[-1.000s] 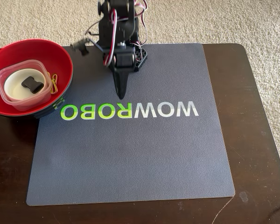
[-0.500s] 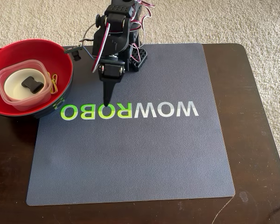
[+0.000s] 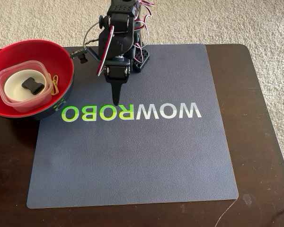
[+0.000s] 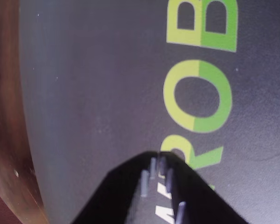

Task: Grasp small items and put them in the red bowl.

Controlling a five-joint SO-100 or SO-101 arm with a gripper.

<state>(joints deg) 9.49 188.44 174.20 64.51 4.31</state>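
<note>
**Grey mat clear, small items nested in the red bowl**

Grey rubber mat [image 3: 132,142] covers most of the dark wooden table [image 3: 265,142], and nothing lies on its near half up to the near edge. Across its middle runs the upside-down WOWROBO lettering [image 3: 131,111], white on the right, green on the left. Bare table shows as a strip to the right of the mat and as a corner at the left.

Just beyond the lettering, the gripper [image 3: 116,100] points straight down above the green R, its long axis vertical. In the wrist view the gripper [image 4: 157,158] tips meet at a point over the mat with no gap and nothing between them, so the jaws are closed and empty.

Left of the lettering, the red bowl [image 3: 57,54] overlaps the mat's far-left corner. Inside it sits the clear square plastic container [image 3: 4,75], holding the small white round bowl [image 3: 16,87]; the black buckle [image 3: 33,85] lies in that, its long axis slanting from far left to near right. The yellow-green clip [image 3: 55,84] rests beside the container's right wall.
</note>
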